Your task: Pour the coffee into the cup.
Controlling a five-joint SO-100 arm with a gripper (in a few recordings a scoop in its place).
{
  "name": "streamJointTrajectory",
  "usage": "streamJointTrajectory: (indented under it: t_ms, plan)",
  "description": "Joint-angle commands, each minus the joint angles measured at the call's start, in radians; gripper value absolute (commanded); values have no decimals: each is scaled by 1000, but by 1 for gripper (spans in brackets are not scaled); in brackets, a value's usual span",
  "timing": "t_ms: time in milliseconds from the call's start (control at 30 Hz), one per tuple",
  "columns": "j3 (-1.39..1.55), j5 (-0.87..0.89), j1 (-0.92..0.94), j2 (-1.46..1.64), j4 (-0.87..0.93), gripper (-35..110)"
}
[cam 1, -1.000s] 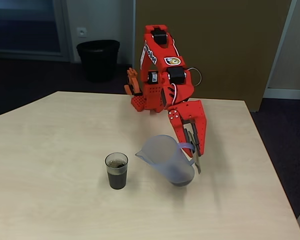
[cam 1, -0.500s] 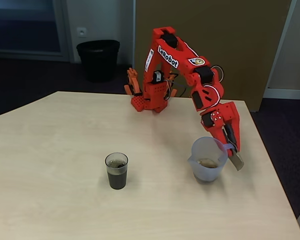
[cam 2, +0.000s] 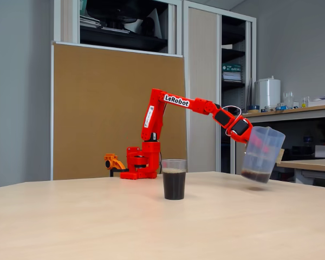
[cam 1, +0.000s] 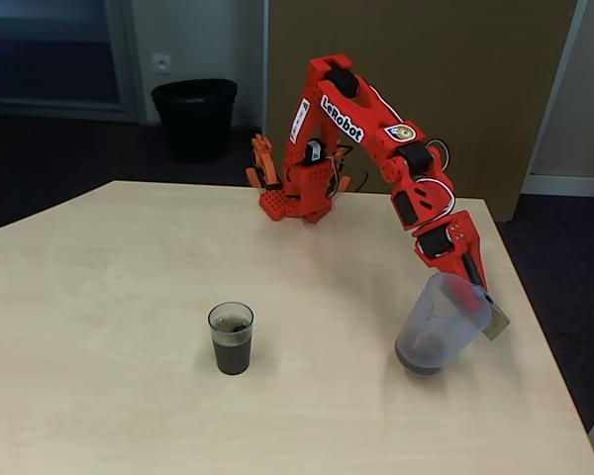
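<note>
1. While the cup (cam 1: 232,337) stands mid-bench, mostly full of coffee (cam 2: 174,184), the pour looks finished.
2. Clamped on the jug (cam 1: 442,323), the tool (cam 1: 472,293) holds it tilted, clear of the bench (cam 1: 99,396), well right of the cup.
3. Next: set the jug down upright, then release.

Upright clear cup (cam 1: 232,337) mostly full of dark coffee (cam 2: 174,184)

Arm lettering: "LeRobot" in black on a white strip along the red arm (cam 1: 376,148), upper middle of a fixed view; the same word reads along the arm (cam 2: 176,101) in the other fixed view.
Round sticker: on the arm (cam 1: 401,132) just past the lettering; too small to read.
Other text: none legible.
</note>
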Motion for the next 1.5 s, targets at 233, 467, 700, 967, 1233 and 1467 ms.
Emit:
streamJointTrajectory:
  t_ms: [233,467,700,967,1233,1467]
  plan:
    - [80,-74,44,-40,-313,0]
    - [114,8,48,-100,-494,0]
    - [166,98,32,-112,-595,0]
    - [189,127,28,-147,-667,0]
    - [212,273,11,-184,-715,4]
    - [236,339,3,-169,-701,7]
